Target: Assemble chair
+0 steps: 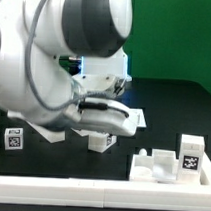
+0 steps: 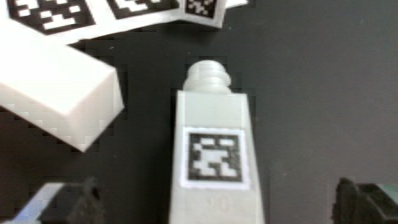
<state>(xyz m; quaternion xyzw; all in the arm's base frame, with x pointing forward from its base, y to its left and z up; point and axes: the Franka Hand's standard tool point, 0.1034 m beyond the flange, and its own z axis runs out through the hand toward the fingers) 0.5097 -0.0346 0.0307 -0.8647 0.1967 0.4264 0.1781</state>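
Wrist view: claw (image 2: 210, 205) spread wide, holding nothing, a fingertip (image 2: 54, 205) either side of the chair leg (image 2: 214, 130), gaps showing. Leg lies flat on the desk (image 2: 302, 80), long axis running straight out from the claw, peg end farthest. Exterior view: arm (image 1: 46, 60) masks this but adds more chair pieces (image 1: 165, 165) well apart from the claw.

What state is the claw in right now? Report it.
Claw: open, holding nothing; the tagged white chair piece lies between its fingers, untouched.
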